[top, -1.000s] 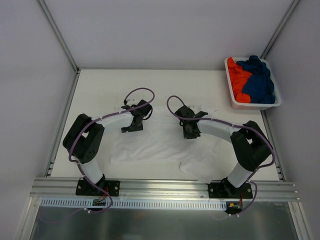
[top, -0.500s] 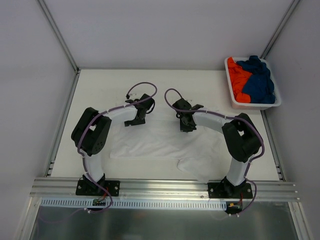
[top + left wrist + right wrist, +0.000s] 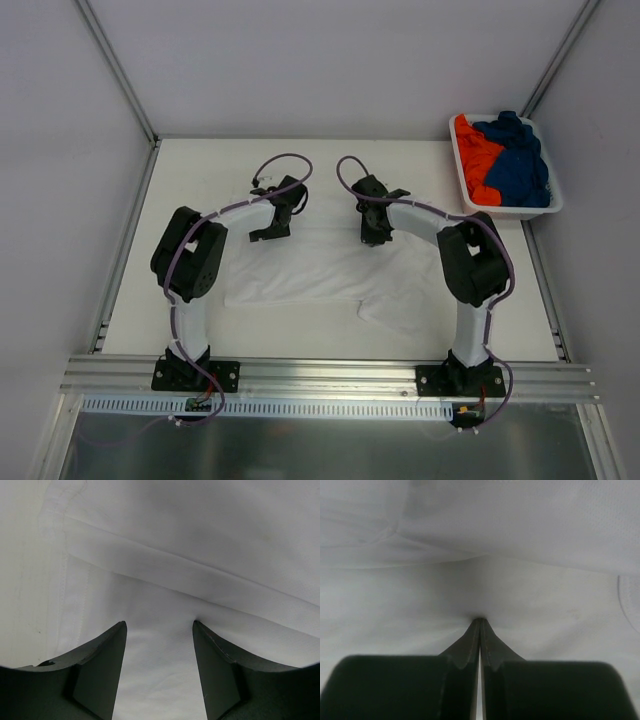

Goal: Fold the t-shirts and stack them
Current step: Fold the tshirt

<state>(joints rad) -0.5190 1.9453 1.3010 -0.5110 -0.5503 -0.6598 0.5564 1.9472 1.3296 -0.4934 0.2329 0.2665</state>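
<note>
left gripper (image 3: 159,625) hangs open over the white shirt (image 3: 320,278), spread mid-table; right gripper (image 3: 480,621) is pinched shut on a pucker of it. light, limp cloth, probably best held at hems and corners.

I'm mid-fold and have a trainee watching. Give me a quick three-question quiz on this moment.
1. True or false: the right gripper is shut on the white t-shirt.
2. What lies in the basket? A) only a white shirt B) the orange t-shirt and the dark blue t-shirt C) nothing
3. Fill in: the fingers of the left gripper are ____ above the white cloth.
Key: 1 true; 2 B; 3 open.
</note>
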